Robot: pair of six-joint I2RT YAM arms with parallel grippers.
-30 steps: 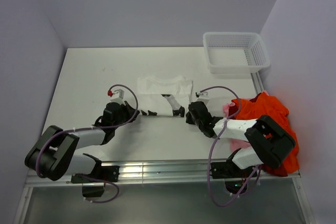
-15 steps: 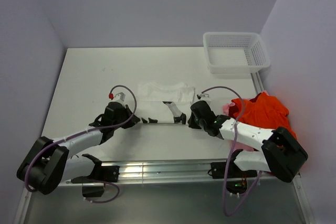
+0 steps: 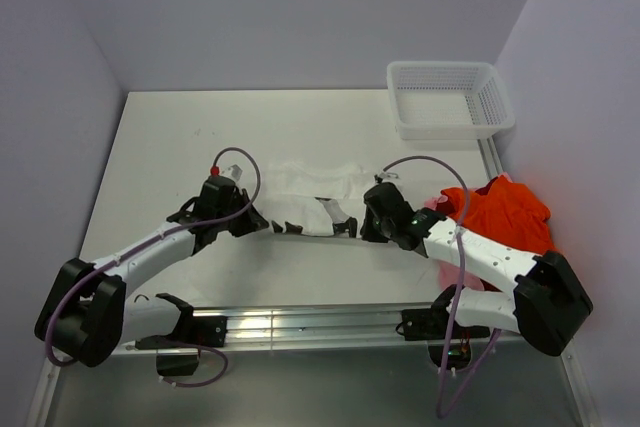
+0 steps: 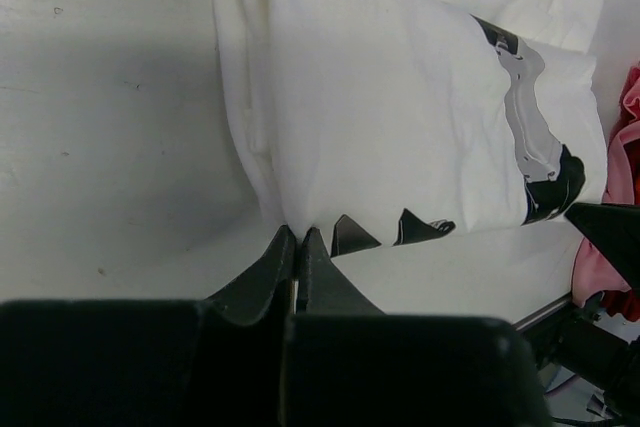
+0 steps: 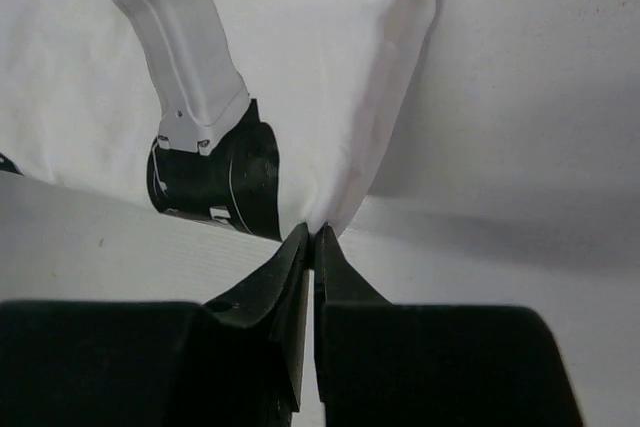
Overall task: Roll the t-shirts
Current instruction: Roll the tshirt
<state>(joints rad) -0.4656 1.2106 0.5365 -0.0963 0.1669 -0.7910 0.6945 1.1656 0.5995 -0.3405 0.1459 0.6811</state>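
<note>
As grippers (image 3: 265, 227) (image 3: 357, 230) pinch it, white t-shirt (image 3: 310, 187) spans between.

Nothing here can be read, as far as I can see; the only marking is the black print (image 4: 545, 172) on the white t-shirt (image 4: 400, 117), and it shows as jagged black points and a grey-and-black streak; no letters, numbers or brand can be made out in it.
</note>
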